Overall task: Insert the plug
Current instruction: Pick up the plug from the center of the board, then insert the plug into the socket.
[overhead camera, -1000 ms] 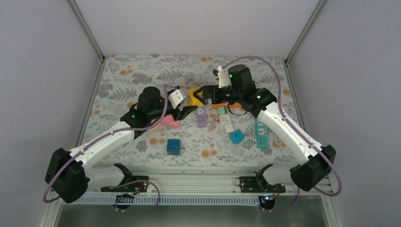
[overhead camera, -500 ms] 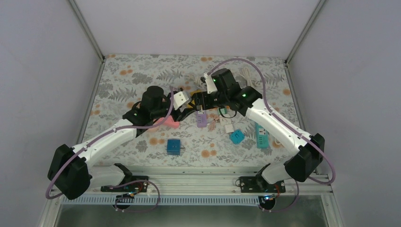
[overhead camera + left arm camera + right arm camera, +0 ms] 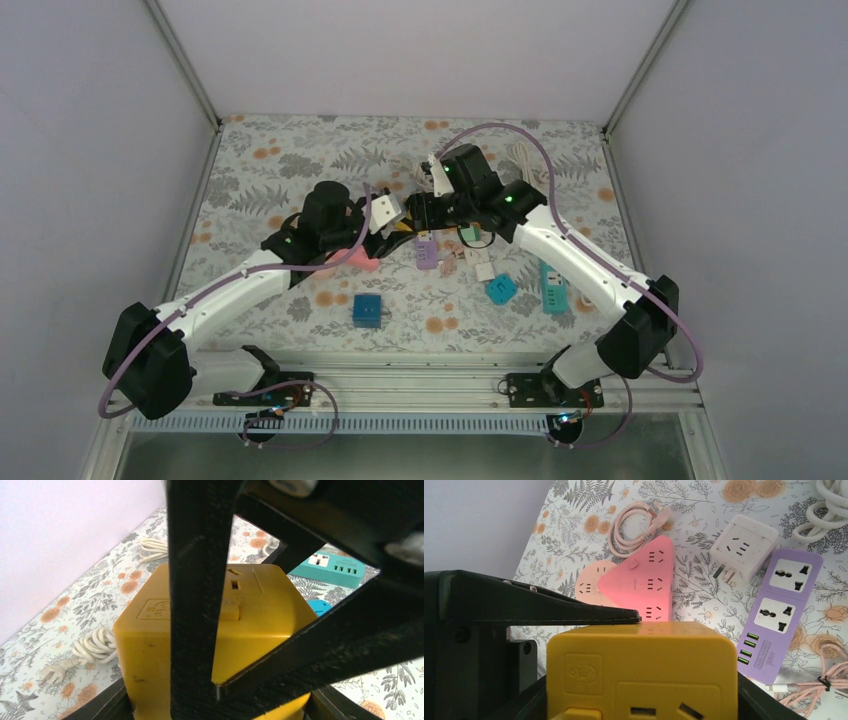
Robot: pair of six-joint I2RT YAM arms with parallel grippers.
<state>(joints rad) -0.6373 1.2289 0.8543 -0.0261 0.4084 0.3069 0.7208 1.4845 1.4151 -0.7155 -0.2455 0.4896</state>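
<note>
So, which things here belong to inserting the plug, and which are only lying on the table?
In the job: yellow plastic cube socket, gripped by the left jaws and the right jaws.

Lying about: pink triangular socket strip; purple power strip; white cube adapter with prongs; teal power strip; dark blue cube; white coiled cable.

Which plug is meant is unclear.

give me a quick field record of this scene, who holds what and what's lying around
held item: yellow cube socket, up above the table
left pincer: shut on the cube's sides
right pincer: shut on the same cube
cube faces in view: no plug inserted
lying on table: pink triangular socket, purple power strip, white cube adapter, teal power strip, blue cube
loose cables: white cord, pink cable
</note>
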